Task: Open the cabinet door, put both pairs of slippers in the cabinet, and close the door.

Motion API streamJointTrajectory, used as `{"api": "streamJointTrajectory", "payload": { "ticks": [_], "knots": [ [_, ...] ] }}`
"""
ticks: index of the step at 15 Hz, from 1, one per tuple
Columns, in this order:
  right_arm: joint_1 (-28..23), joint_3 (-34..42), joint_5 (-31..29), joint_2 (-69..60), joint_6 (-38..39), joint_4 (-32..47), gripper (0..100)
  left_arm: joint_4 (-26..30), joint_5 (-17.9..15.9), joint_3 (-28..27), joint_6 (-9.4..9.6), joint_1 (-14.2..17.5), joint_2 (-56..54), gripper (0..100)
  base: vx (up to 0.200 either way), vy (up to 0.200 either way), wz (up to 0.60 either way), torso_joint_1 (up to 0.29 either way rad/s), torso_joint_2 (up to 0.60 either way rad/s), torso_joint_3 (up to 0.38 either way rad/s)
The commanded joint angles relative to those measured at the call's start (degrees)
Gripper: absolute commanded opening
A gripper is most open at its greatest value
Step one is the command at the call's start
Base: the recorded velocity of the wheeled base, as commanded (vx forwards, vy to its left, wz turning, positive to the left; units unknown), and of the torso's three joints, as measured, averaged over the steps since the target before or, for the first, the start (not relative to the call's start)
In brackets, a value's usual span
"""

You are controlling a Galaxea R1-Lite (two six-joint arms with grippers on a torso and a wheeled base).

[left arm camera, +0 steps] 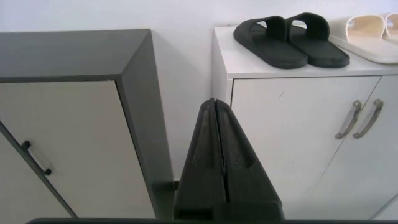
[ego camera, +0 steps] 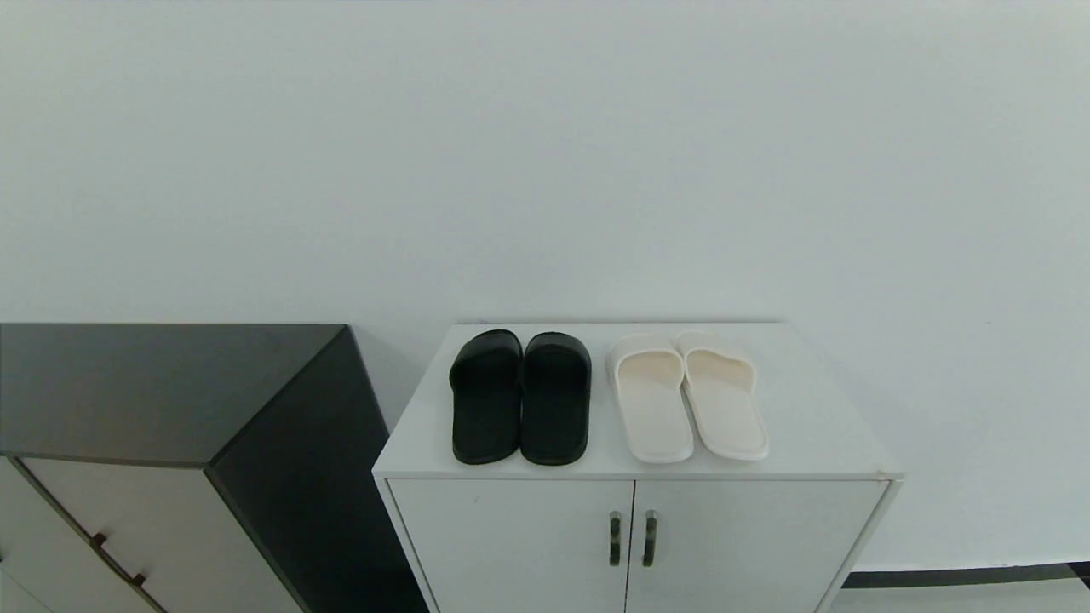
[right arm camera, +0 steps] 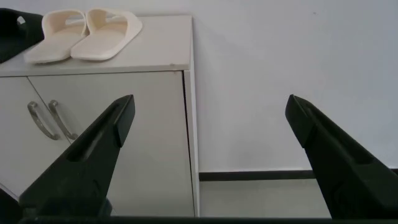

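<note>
Left gripper (left arm camera: 214,107): jaws fully closed, the two fingers pressed flat together with nothing between them. It is positioned in front of the gap between the two cabinets, well short of both.

Right gripper (right arm camera: 210,102): jaws spread wide and holding nothing. It faces the right-hand edge of the white cabinet (ego camera: 817,400) and touches no part of it.

White cabinet: two doors (ego camera: 511,545), both closed and flush. Two vertical metal handles (ego camera: 632,538) are mounted side by side at the centre seam.

Cabinet top: both pairs of slippers lie here, toes toward the wall. The black slippers (ego camera: 520,397) occupy the left half, the two shoes touching along their inner edges. The cream slippers (ego camera: 688,397) occupy the right half, just beside the black pair and apart from it; their toe ends overlap slightly.

Dark cabinet (ego camera: 170,383): stands to the left of the white cabinet, with a light-coloured front carrying a dark handle (left arm camera: 36,158).

Wall (ego camera: 545,170): plain white, directly behind both units.
</note>
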Motion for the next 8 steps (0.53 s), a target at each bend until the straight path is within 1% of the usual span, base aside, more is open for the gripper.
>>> {"api": "streamJointTrajectory", "payload": {
  "ticks": [1,7,8],
  "knots": [
    [0.0,0.0,0.1,0.0,0.0,0.0,100,-0.1,0.1,0.0,-0.2,0.0,0.0,0,0.0,0.0,0.0,0.0,0.0,0.0],
    [0.0,-0.3,0.4,0.0,1.0,-0.9,100,-0.1,0.3,0.0,-0.73,0.0,0.0,0,0.0,0.0,0.0,0.0,0.0,0.0],
    [1.6,-9.7,5.0,4.3,9.6,-2.6,100,-0.1,0.1,0.0,-0.64,0.0,0.1,0,0.0,0.0,0.0,0.0,0.0,0.0]
  ]
}}
